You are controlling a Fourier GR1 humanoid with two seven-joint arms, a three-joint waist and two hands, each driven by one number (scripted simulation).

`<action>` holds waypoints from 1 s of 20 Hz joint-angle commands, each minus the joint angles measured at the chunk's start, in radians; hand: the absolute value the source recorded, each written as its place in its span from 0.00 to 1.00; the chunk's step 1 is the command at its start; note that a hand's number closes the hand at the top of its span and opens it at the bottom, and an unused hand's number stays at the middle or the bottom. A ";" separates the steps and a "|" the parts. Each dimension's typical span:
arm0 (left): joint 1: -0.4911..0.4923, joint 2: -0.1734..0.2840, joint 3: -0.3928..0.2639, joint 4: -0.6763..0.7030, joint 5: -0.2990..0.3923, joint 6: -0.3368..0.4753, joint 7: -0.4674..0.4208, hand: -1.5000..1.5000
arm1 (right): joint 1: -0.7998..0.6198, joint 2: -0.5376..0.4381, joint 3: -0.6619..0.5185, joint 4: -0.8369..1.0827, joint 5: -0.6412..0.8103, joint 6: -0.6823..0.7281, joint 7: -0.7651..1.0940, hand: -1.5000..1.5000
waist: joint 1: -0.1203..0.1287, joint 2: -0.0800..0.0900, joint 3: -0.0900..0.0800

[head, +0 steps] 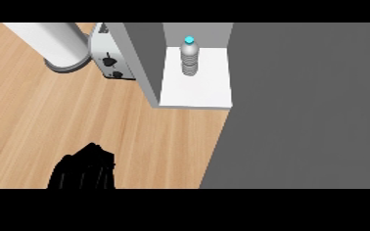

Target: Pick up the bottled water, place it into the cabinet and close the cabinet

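Bottled water upright on the white cabinet shelf, toward the back, blue cap up. Left hand low over the wooden counter, clamped on nothing; fingers apart or together not discernible. Right hand out of view. Large grey cabinet door filling the right side, not yet shut. Risk, as judged: door swing jolting the shelf and toppling the tall, narrow bottle; toaster just beside the cabinet wall.

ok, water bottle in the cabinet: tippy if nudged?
Probably. The water bottle stands upright, tall and slim on the white cabinet shelf, so a sideways nudge could topple it. Its ribbed round body suggests it would roll once down. It looks like thin plastic, likely giving slightly under a squeeze.
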 commanded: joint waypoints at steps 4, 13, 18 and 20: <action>0.158 0.089 0.070 -0.126 0.051 -0.064 -0.033 1.00 | -0.209 0.201 0.100 -0.045 0.041 -0.036 0.213 1.00 | -0.002 0.004 -0.002; 0.363 0.180 0.188 -0.234 0.146 -0.186 -0.082 1.00 | -0.542 0.501 -0.004 0.189 0.120 -0.097 0.437 1.00 | -0.006 0.006 0.000; 0.429 0.180 0.221 -0.237 0.154 -0.248 -0.125 1.00 | -0.711 0.508 -0.215 0.401 -0.032 -0.105 0.395 1.00 | 0.002 0.012 0.001; 0.508 0.234 0.321 -0.218 0.230 -0.342 -0.149 1.00 | -0.684 0.506 -0.266 0.394 -0.051 -0.046 0.369 1.00 | -0.001 0.010 0.002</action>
